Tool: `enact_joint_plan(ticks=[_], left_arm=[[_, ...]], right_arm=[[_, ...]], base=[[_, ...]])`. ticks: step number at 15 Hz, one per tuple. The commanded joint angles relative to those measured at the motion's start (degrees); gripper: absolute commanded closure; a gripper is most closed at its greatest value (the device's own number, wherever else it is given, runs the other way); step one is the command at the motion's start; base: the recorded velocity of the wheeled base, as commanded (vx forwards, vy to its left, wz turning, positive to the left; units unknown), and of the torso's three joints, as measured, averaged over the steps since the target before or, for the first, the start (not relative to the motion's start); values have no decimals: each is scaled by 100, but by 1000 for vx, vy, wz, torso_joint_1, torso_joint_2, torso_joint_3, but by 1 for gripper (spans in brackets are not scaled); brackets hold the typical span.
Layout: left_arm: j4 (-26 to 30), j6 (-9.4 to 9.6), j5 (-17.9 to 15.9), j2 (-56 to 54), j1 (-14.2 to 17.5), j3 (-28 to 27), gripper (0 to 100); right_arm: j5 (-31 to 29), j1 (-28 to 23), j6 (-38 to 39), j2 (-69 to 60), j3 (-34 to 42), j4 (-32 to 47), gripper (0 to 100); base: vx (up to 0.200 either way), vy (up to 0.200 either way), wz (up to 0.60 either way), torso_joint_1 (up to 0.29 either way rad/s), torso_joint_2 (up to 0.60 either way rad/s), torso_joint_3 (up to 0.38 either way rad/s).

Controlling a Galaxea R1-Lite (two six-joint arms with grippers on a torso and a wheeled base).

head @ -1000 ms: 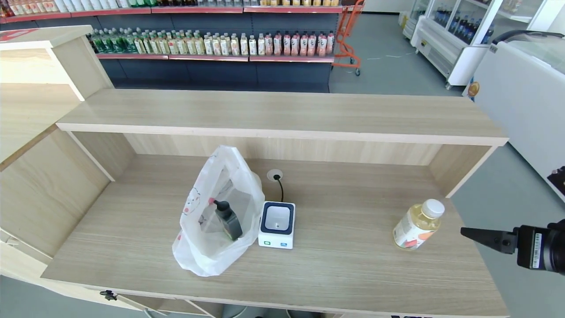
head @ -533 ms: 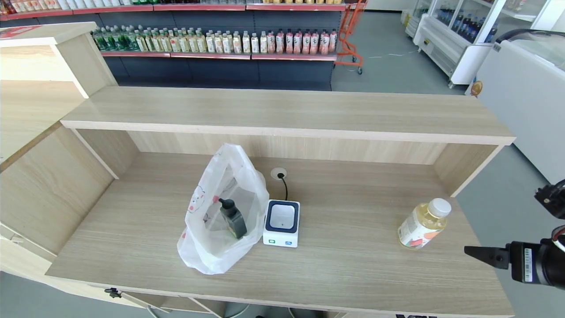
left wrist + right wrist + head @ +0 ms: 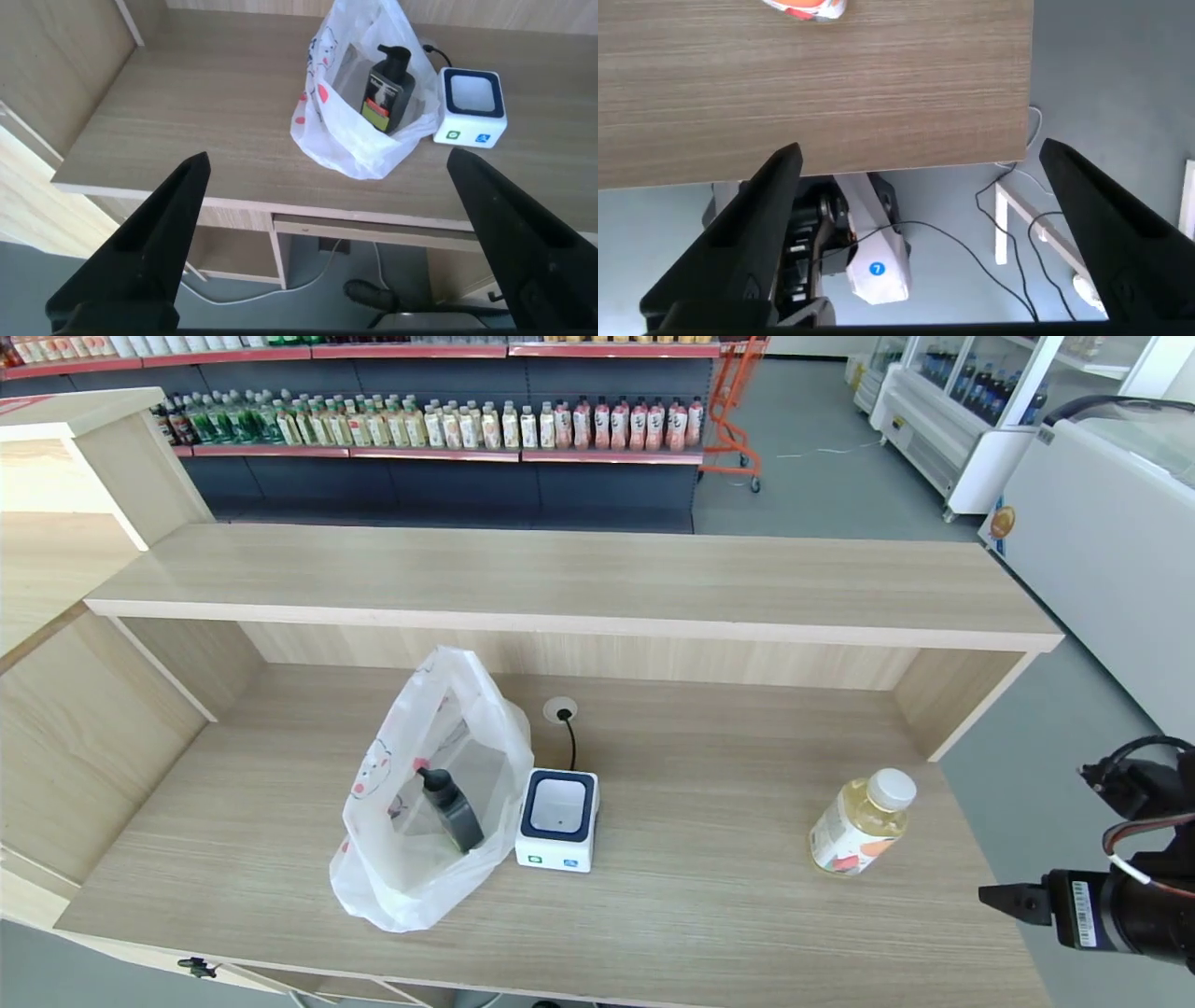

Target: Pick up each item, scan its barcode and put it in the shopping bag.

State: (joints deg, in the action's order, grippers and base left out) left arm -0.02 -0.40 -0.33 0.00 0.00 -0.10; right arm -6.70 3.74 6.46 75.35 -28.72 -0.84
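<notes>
Black bottle (image 3: 455, 817) in bag (image 3: 373, 859), juice bottle (image 3: 854, 826) on counter (image 3: 709, 905), jaws open on both arms.
Bag just beside scanner (image 3: 557, 819); juice bottle upright near counter's right end. Right gripper (image 3: 1001, 900) hangs off that end, fingers wide apart; left gripper (image 3: 327, 163) out front of counter, fingers wide apart.

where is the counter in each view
head: counter across the middle, bag toward its left, bottle at its right.
left wrist: counter, its left part, under the bag and scanner.
right wrist: counter, its right front corner, with the bottle's base on it.
shared landmark: the counter's front edge.
</notes>
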Motion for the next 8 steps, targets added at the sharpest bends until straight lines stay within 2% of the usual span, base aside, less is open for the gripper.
enact_joint_plan(ticks=[1, 2, 3, 5, 8], left_arm=[[-6, -4, -2, 0, 0, 1, 0], [-6, -4, -2, 0, 0, 1, 0], [-6, -4, -2, 0, 0, 1, 0], [-6, -4, -2, 0, 0, 1, 0], [-6, -4, -2, 0, 0, 1, 0]], right_arm=[[345, 48, 4, 331, 77, -180, 0], [600, 153, -4, 463, 165, -496, 0], [627, 232, -31, 621, 235, -804, 0], [495, 267, -330, 1307, 596, -1981, 0], [354, 382, -699, 2493, 1378, -4398, 0]], base=[[0, 0, 0, 0, 0, 0], [0, 0, 0, 0, 0, 0], [0, 0, 0, 0, 0, 0], [0, 0, 0, 0, 0, 0], [0, 0, 0, 0, 0, 0]])
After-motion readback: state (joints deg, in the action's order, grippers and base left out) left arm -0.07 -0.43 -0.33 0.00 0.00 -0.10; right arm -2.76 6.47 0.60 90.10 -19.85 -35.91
